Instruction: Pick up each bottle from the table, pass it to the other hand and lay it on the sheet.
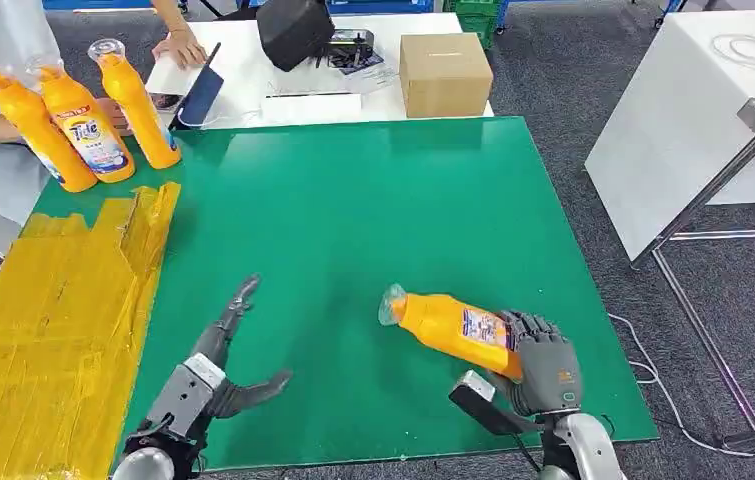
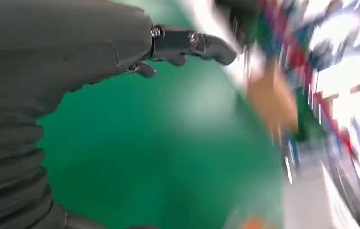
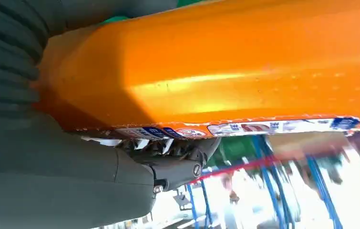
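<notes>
An orange bottle with a clear cap and a printed label lies tilted over the green mat, its cap pointing left. My right hand grips its base end near the mat's front right. Close up, the orange bottle fills the right wrist view, with my right hand's fingers wrapped under it. My left hand hovers over the mat's front left with fingers spread and nothing in it; its fingers show above the green mat. A yellow sheet covers the table's left side.
Three more orange bottles stand at the mat's far left corner, in front of a person. A cardboard box and a black bag sit on the white table behind. A white table stands to the right.
</notes>
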Robot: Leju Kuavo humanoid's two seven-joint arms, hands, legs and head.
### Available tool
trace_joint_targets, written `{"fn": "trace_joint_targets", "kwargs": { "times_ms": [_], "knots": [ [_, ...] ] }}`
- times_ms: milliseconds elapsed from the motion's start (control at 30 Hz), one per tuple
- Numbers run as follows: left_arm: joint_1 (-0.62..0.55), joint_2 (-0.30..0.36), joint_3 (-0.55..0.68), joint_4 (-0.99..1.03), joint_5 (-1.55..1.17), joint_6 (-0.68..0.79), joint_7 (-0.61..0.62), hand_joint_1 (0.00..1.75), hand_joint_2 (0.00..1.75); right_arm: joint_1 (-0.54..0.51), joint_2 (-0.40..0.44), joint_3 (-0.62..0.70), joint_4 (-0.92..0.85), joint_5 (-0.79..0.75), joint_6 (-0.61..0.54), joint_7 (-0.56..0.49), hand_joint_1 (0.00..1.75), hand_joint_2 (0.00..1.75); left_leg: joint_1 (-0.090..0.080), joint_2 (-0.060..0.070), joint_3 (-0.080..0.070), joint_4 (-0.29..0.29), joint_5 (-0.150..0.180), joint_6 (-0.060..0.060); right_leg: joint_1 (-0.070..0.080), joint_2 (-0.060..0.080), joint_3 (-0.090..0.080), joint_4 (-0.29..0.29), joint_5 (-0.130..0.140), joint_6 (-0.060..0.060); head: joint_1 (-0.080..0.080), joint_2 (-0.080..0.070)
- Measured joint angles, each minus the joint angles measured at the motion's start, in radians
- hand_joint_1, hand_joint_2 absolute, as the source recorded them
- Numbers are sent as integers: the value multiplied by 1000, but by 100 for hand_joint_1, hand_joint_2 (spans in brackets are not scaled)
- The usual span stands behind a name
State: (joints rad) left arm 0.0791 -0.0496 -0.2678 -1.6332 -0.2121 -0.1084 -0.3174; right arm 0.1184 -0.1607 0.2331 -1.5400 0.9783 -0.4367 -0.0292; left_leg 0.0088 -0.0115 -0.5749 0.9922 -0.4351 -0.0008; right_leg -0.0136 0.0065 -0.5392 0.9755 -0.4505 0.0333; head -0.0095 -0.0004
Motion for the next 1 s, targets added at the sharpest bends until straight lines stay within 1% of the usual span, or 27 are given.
{"fn": "trace_joint_targets", "kwargs": {
  "times_ms": [33, 100, 167, 267, 300, 333, 400, 500, 533, 600, 633, 667, 700, 833, 933, 1000],
  "knots": [
    [-7, 3, -12, 9, 62, -51, -1, 0, 175, -12, 16, -7, -3, -37, -25, -36, 175, 175, 0, 0, 0, 0, 0, 0, 0, 0, 0, 0, 0, 0, 0, 0],
    [-25, 10, -35, 26, 136, -98, -1, 0, 175, -34, 45, -17, -4, -114, -65, -102, 175, 175, 0, 0, 0, 0, 0, 0, 0, 0, 0, 0, 0, 0, 1, 0],
    [-48, 18, -59, 41, 167, -111, -1, 0, 175, -54, 70, -23, -4, -181, -86, -153, 175, 175, 0, 0, 0, 0, 0, 0, 0, 0, 0, 0, 0, 0, 0, 0],
    [-82, 24, -96, 57, 194, -111, 11, 0, 175, -76, 108, -23, -3, -266, -84, -209, 175, 175, 0, -1, 0, 0, 0, 0, 0, 0, 1, 0, 0, 0, 0, 0],
    [-91, 26, -104, 61, 200, -110, 14, 0, 175, -82, 117, -23, -3, -275, -83, -216, 169, 175, 0, -1, 0, 0, 0, 0, 0, 0, 1, 0, 0, 0, 0, 0],
    [-98, 27, -112, 66, 205, -110, 15, 0, 175, -87, 126, -23, -2, -281, -83, -220, 173, 175, 0, -1, 0, 0, 0, 0, 0, 0, 1, 0, 0, 0, 0, 0],
    [-112, 31, -125, 73, 216, -108, 18, 0, 175, -96, 140, -22, 2, -299, -78, -236, 171, 175, 0, -1, 0, 0, 0, 0, 0, 0, 1, 0, 0, 0, 0, 0],
    [-132, 34, -138, 84, 247, -100, 22, 0, 175, -112, 165, -3, 17, -347, -29, -265, 169, 175, 0, 0, -1, 0, 0, 0, 0, 0, 0, 0, 0, 0, 0, 0],
    [-141, 34, -141, 89, 260, -98, 26, 0, 175, -119, 175, 10, 30, -364, -4, -272, 173, 175, 0, 0, 0, 0, 0, 0, 0, 0, 0, 0, 0, 0, 0, 0],
    [-157, 35, -147, 97, 281, -93, 32, 0, 175, -131, 194, 40, 57, -385, 33, -281, 175, 175, 1, -1, 0, 0, 0, 0, 1, 0, 0, 0, 0, 0, 0, 0],
    [-166, 35, -148, 101, 295, -92, 35, 0, 175, -140, 205, 61, 79, -395, 50, -286, 173, 175, 1, -1, -1, 0, 0, 0, 1, 0, 0, 0, 0, 0, 0, 0],
    [-175, 35, -150, 106, 306, -92, 39, 0, 175, -148, 216, 82, 103, -402, 62, -289, 171, 175, 1, -1, -1, 0, 0, 0, 1, 0, 0, 1, 0, 0, 0, 0],
    [-182, 35, -151, 111, 317, -92, 42, 0, 175, -156, 225, 102, 124, -407, 70, -291, 175, 175, 1, -1, 0, 0, 0, 0, 2, 0, 0, 1, 0, 0, 0, 0],
    [-203, 34, -154, 126, 343, -91, 48, 0, 175, -181, 261, 186, 210, -422, 103, -302, 175, 175, 2, -1, -1, 0, 1, -1, 2, 0, 0, 1, 0, 0, 0, 0],
    [-214, 33, -154, 135, 348, -90, 49, 0, 175, -193, 282, 234, 250, -425, 109, -305, 168, 175, 1, -1, -1, 0, 1, -1, 1, 0, 0, 1, 0, 0, 0, 0],
    [-218, 33, -155, 140, 348, -90, 49, 0, 175, -199, 289, 254, 266, -429, 126, -311, 166, 175, 1, -1, -1, 0, 1, -1, 1, 0, 0, 1, 0, 0, 1, 0]
  ]
}}
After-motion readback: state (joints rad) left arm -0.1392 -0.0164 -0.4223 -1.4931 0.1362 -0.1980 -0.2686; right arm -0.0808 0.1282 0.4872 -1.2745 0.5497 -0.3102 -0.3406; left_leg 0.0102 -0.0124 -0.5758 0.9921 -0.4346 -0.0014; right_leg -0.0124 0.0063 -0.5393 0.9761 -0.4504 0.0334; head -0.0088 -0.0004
